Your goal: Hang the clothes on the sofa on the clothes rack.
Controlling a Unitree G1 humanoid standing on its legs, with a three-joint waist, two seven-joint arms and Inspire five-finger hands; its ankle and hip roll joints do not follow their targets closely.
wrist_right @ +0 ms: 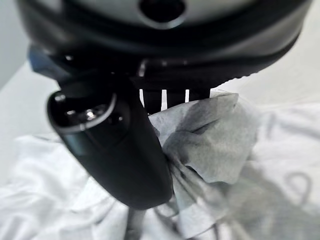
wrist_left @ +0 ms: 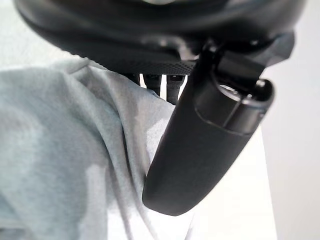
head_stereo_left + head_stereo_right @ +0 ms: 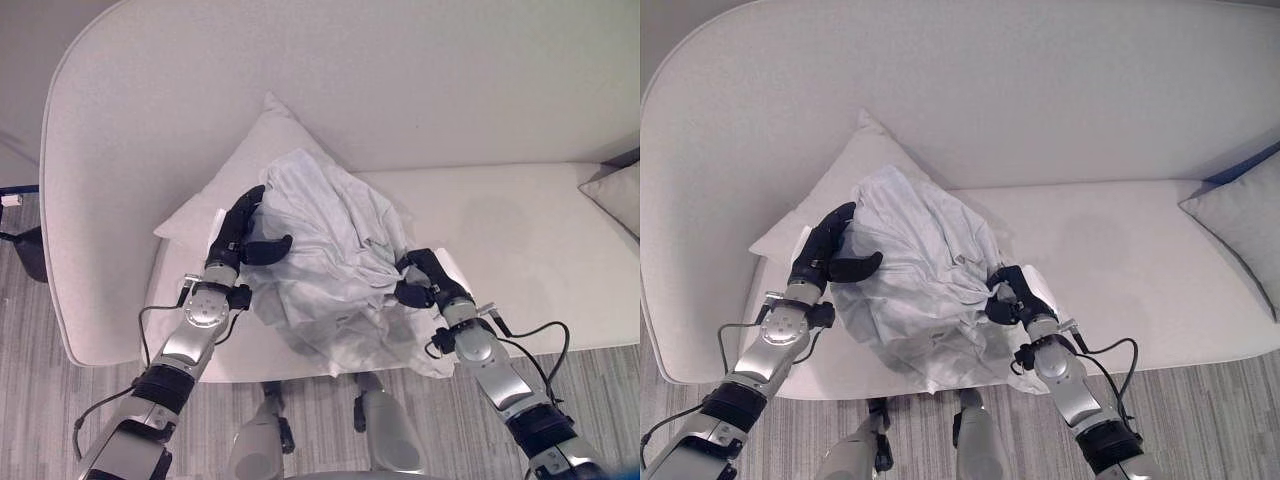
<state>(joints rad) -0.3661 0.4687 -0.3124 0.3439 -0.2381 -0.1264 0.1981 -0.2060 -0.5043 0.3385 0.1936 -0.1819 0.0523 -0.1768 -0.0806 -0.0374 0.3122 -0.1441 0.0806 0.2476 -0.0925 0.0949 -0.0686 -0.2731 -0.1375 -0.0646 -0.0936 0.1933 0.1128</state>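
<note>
Fingers of the right hand grip one white garment (two cushions nearby).

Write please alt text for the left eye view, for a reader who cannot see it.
Two robot hands are at a crumpled white garment on a pale sofa. The right hand pinches a bunch of the cloth, and the left hand sits at its other side, fingers tucked behind a fold, thumb out. A pillow lies behind the garment.
</note>
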